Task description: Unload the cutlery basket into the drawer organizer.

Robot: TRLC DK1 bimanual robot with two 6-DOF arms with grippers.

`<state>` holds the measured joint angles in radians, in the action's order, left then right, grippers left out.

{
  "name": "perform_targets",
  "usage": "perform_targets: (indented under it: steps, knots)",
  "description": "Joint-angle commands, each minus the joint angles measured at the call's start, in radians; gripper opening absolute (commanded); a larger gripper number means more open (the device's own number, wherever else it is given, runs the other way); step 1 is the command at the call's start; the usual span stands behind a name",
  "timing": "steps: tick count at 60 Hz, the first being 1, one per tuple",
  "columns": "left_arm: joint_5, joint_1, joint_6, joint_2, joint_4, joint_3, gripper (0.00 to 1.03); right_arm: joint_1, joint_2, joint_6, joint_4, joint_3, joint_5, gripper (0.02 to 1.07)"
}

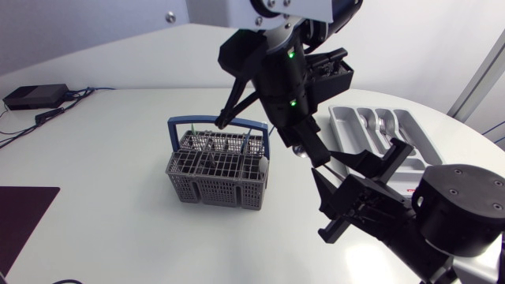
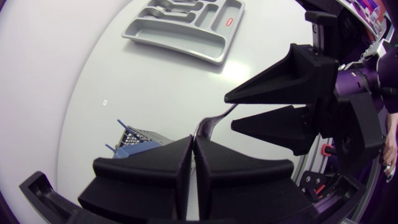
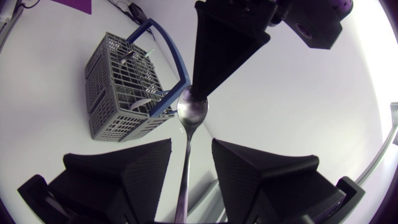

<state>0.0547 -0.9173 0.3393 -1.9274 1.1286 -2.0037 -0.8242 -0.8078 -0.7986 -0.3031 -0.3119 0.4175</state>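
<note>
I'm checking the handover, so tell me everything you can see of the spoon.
The spoon looks like shiny silver metal, with an oval bowl and a slim, plain handle. It is off the table, in the air near the basket. The left gripper is shut on the tip of the bowl. The handle runs between the right gripper's open fingers, which do not touch it. The handle's end is out of view.
</note>
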Motion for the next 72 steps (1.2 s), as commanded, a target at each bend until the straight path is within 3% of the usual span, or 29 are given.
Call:
perform_targets:
  steps: [1,23,36,72]
  knots:
    - [-0.016,0.005,-0.026,-0.022,0.017,-0.032,0.03,-0.01,-0.014,-0.027,-0.019,0.025,0.014,0.46]
    - [-0.018,0.003,-0.029,-0.021,0.025,-0.026,0.03,-0.009,-0.051,-0.04,-0.047,0.02,0.03,0.37]
    - [-0.018,-0.005,-0.033,-0.024,0.025,-0.013,0.03,-0.009,-0.062,-0.045,-0.059,0.02,0.038,0.22]
    - [-0.038,-0.008,-0.048,-0.028,0.026,-0.007,0.03,-0.013,-0.057,-0.05,-0.034,0.022,0.044,0.13]
